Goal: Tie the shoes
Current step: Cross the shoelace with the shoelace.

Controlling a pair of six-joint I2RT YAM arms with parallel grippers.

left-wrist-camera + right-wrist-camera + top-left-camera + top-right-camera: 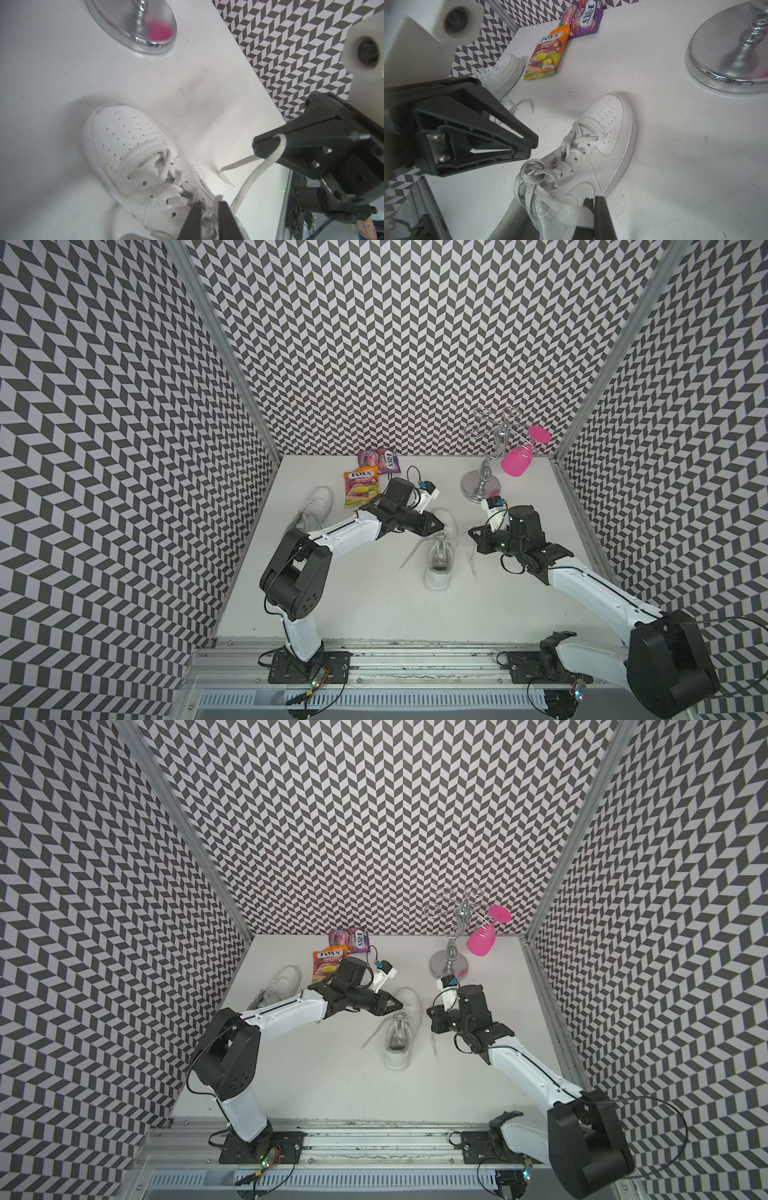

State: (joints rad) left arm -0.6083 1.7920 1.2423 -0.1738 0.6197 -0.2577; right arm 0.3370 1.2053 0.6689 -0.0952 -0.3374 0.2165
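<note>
A: Shoes, placed where?

B: Apart, on the white table. For the centre shoe: upright on its sole mid-table, toe to twelve o'clock, heel to six. For the second shoe: off at ten o'clock from that one, close to the wall, toe near one o'clock, partly hidden behind the left arm.

A: Tied?

B: Laced up but untied on the centre shoe. Flat on the table toward seven o'clock, one loose end. Lifted away at three o'clock, the lace, drawn from the eyelets up into the right gripper.

A: Clamped how?

B: Pressed together on that lace partway along, with the free tail dropping back to the table. Seen pinching the flat weave in the right wrist view too.

A: And the left gripper?

B: Reaching in from nine o'clock, poised over the laced throat of the centre shoe. Narrowly parted at the fingertips, with crossed lace visible through the gap. Cannot tell whether touching it.

A: Around the shoes?

B: At eleven o'clock, an orange candy bag, overlapping a purple candy bag beyond it. At one o'clock, a chrome stand, with a pink glass hanging upside down from one of its arms. Both well apart from the centre shoe.
</note>
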